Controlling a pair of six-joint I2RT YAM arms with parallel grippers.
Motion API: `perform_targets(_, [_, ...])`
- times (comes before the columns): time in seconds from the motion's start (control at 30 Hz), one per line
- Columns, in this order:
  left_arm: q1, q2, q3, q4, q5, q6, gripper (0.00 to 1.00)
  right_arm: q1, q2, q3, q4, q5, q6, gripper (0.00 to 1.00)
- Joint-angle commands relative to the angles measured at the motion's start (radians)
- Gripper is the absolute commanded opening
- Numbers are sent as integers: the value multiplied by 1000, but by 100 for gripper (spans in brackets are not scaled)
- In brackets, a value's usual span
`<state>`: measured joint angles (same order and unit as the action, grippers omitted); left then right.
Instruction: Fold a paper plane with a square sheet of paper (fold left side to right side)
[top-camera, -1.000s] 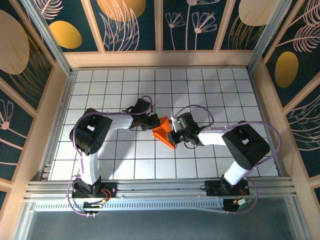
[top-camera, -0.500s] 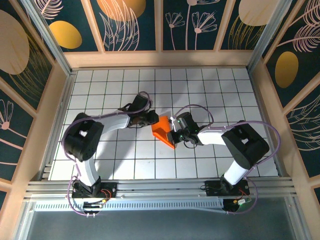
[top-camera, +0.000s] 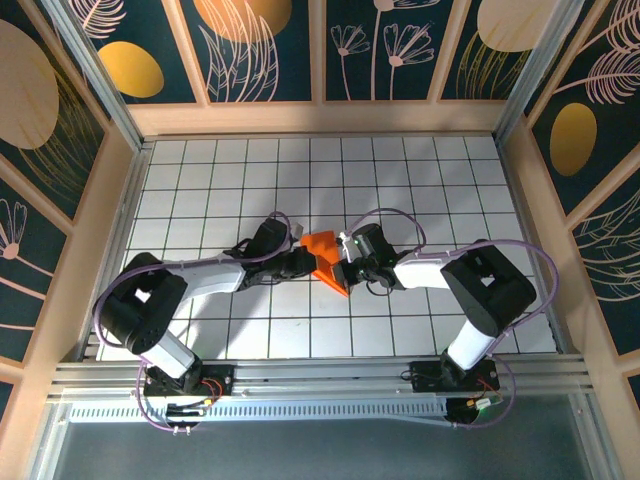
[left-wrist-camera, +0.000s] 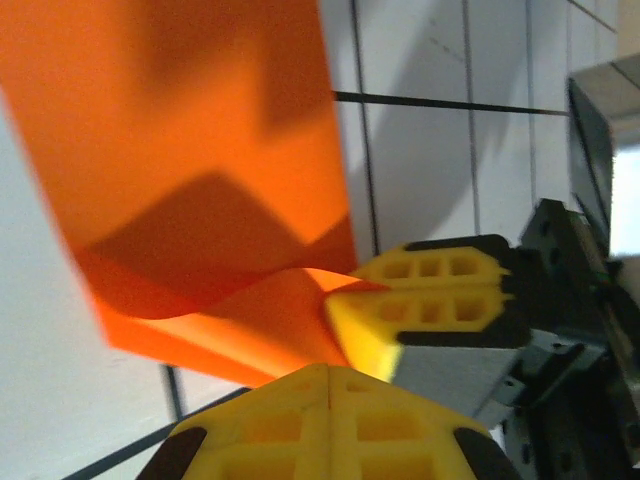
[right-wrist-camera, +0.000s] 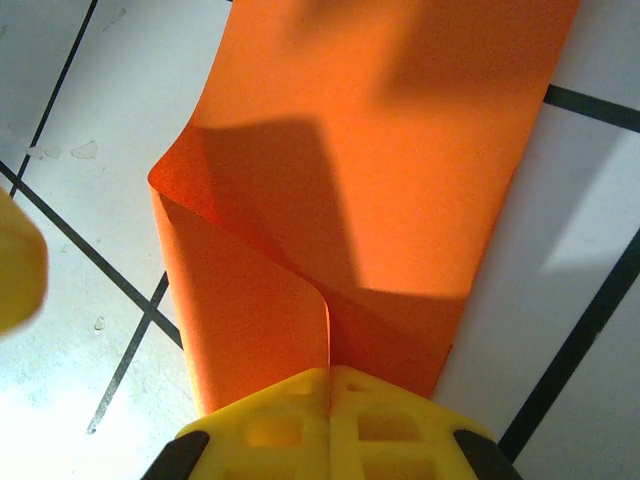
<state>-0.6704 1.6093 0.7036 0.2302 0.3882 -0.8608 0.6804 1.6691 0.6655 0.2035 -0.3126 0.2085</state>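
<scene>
Left gripper (top-camera: 304, 259) closer; paper (top-camera: 323, 251) far-left to near-right

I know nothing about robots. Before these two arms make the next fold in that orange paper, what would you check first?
1. Right gripper pinching the orange paper: ok, the paper runs in between its shut jaws.
2. Left gripper holding the paper: not ok. It is shut on nothing, and the right wrist view shows white tile between it and the paper.
3. Paper lying flat: not ok, one layer curls up by the right gripper.
4. Gap between the two grippers: cannot tell, they look very near each other.
5. Paper on the table between both arms: ok.
</scene>
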Motion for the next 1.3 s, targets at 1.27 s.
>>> perform_targets(1.27, [-43, 187, 26, 60, -29, -62, 2, -5, 63, 8, -81, 35, -21, 0])
